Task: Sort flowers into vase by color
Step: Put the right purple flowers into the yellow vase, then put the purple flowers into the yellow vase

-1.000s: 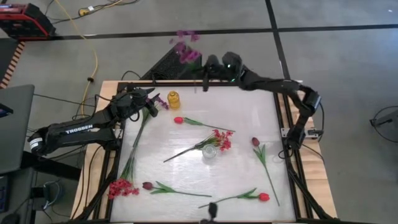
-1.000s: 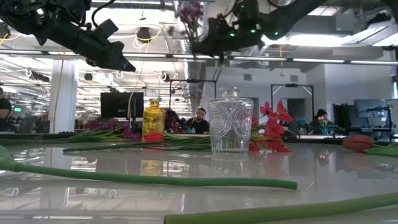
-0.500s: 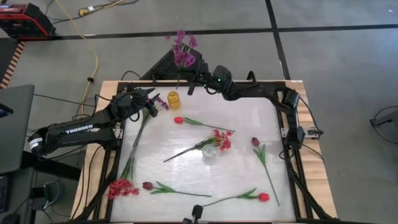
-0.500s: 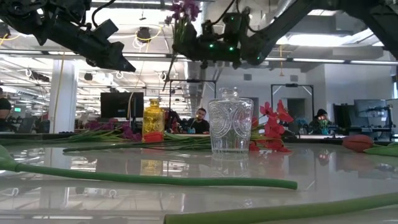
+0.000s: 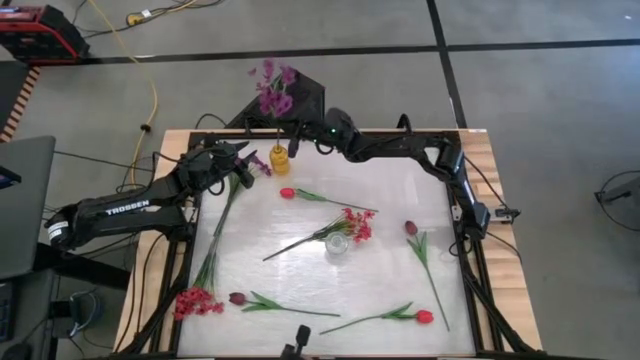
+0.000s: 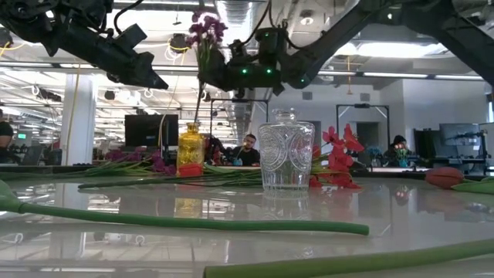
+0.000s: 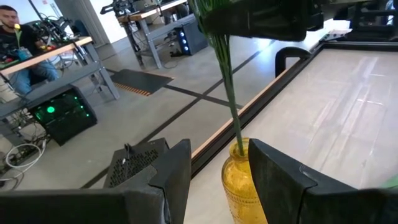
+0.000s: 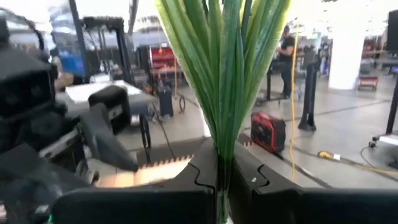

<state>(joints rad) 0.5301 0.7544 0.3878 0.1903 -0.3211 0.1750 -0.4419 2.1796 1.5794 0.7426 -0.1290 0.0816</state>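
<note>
The white surface [image 5: 390, 200] carries most of the flowers lying flat, their stems running every which way: a red tulip [image 5: 288, 193] with its head toward the left arm, a red cluster [image 5: 357, 224] by the clear glass vase [image 6: 285, 155] in the middle, a maroon tulip [image 5: 410, 228] with its stem trailing toward the near edge, and another red cluster [image 5: 197, 301] at the near left corner. The right gripper [image 5: 296, 128] reaches across the far edge, jaws clamped on the stem of a purple spray [image 5: 270, 87], which stands upright, blooms up, its lower end dipping into the mouth of the small yellow vase [image 5: 279, 159]. The left gripper [image 5: 238, 160] hangs just beside that yellow vase, jaws apart and holding nothing, one on either side of it in the wrist view.
</note>
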